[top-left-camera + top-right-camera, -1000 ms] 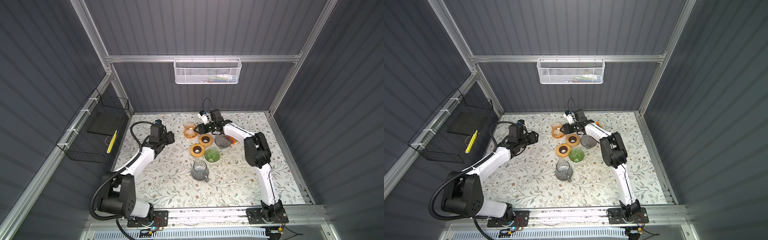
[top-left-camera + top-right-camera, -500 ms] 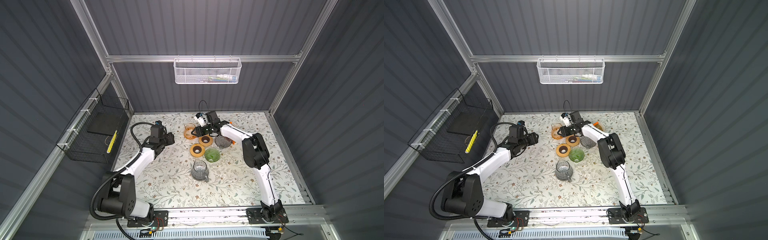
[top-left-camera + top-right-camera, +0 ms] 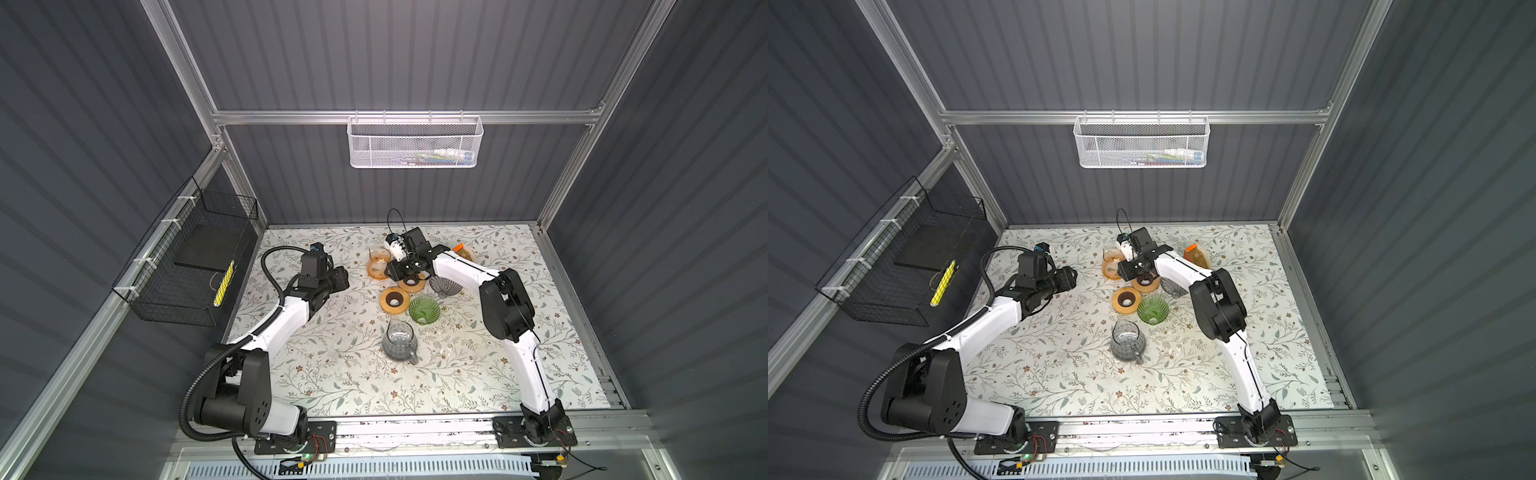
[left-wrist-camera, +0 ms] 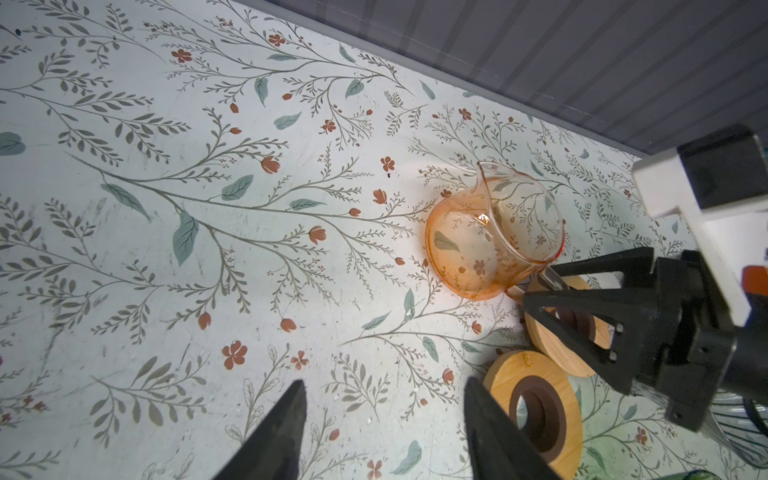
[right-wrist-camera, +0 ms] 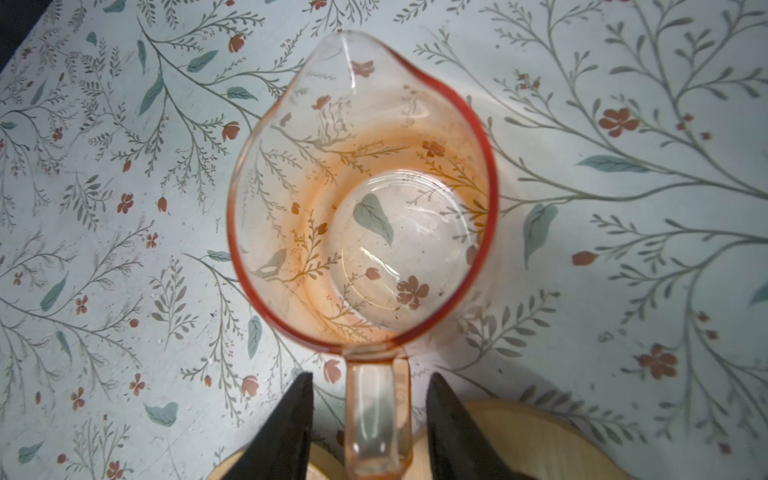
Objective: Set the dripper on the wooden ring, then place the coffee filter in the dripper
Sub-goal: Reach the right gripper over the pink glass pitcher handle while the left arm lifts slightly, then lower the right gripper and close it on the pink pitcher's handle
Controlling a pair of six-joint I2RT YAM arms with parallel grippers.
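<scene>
A green ribbed glass dripper stands mid-table, and a grey ribbed dripper stands behind it. I cannot make out the coffee filter in any view. My right gripper is open and straddles the handle of an orange glass server, with a gap on each side of the handle. In both top views the right gripper sits low at the server's right side. My left gripper is open and empty above bare tablecloth, left of the server.
Two wooden rings lie between server and drippers; the farther one is under my right gripper. A grey glass jug stands nearer the front. An orange-topped pack leans at the back. The back wall is close behind.
My right gripper has moved down to the orange server's handle, and its jaws have narrowed around it. The left arm has not moved.
</scene>
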